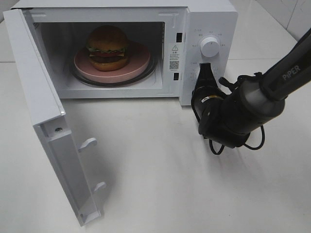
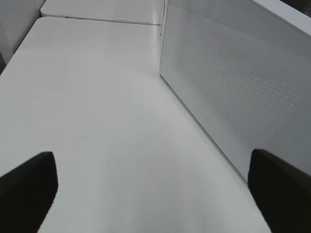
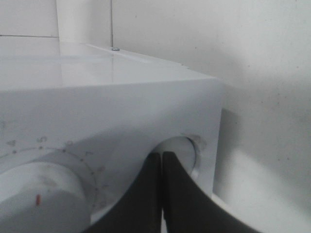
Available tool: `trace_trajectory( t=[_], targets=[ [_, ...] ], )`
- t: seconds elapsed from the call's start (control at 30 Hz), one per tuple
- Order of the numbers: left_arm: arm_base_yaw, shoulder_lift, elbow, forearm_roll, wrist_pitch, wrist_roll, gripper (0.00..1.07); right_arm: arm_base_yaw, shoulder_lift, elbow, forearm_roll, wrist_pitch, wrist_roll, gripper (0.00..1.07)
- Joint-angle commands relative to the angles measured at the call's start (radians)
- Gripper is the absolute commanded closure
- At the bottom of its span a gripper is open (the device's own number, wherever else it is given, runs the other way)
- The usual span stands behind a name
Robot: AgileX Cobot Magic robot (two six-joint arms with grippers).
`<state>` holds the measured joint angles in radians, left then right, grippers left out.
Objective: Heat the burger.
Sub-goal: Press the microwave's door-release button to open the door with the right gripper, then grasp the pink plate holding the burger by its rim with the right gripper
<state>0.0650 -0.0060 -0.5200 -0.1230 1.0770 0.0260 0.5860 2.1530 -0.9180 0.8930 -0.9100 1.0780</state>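
The burger (image 1: 107, 47) sits on a round pink plate (image 1: 141, 62) inside the open white microwave (image 1: 209, 19), on the glass turntable. My right gripper (image 1: 206, 68) is shut with nothing in it. Its tips point at the control panel just below the round dial (image 1: 210, 46). In the right wrist view the shut right gripper (image 3: 162, 158) meets a round recessed button (image 3: 187, 148) beside the dial (image 3: 34, 194). My left gripper (image 2: 150, 160) is open and empty, low over the table next to the door's outer face (image 2: 233, 97). The left arm is outside the exterior view.
The microwave door (image 1: 43, 111) stands swung wide open toward the front left, with its latch hooks (image 1: 88, 142) sticking out. The white table (image 1: 160, 170) spreads in front of the oven. A tiled wall is at the far right.
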Motion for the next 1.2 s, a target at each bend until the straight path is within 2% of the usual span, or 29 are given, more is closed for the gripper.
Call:
trace_trajectory(
  t=[0.03,0.4,0.67,0.73,0.93,1.0,1.17,1.2],
  targets=[
    [0.004,-0.016,0.003,-0.005,-0.005,0.002,0.07,0.013,-0.034,0.021,-0.048,-0.035,-0.013,1.07],
    [0.004,-0.016,0.003,-0.005,-0.005,0.002,0.07,0.015,-0.145,0.128,-0.084,0.045,-0.116,1.07],
    [0.004,-0.016,0.003,-0.005,-0.005,0.002,0.07,0.01,-0.252,0.189,-0.176,0.196,-0.254,1.07],
    [0.004,-0.016,0.003,-0.005,-0.005,0.002,0.07,0.009,-0.31,0.193,-0.245,0.34,-0.399,1.06],
    [0.004,-0.016,0.003,-0.005,-0.005,0.002,0.07,0.009,-0.361,0.193,-0.26,0.473,-0.592,1.04],
    [0.004,-0.016,0.003,-0.005,-0.005,0.002,0.07,0.003,-0.409,0.192,-0.26,0.592,-0.791,1.03],
    [0.004,-0.016,0.003,-0.005,-0.005,0.002,0.07,-0.011,-0.457,0.192,-0.273,0.724,-0.972,1.02],
    [0.004,-0.016,0.003,-0.005,-0.005,0.002,0.07,-0.014,-0.482,0.192,-0.298,0.806,-1.063,1.02]
  ],
)
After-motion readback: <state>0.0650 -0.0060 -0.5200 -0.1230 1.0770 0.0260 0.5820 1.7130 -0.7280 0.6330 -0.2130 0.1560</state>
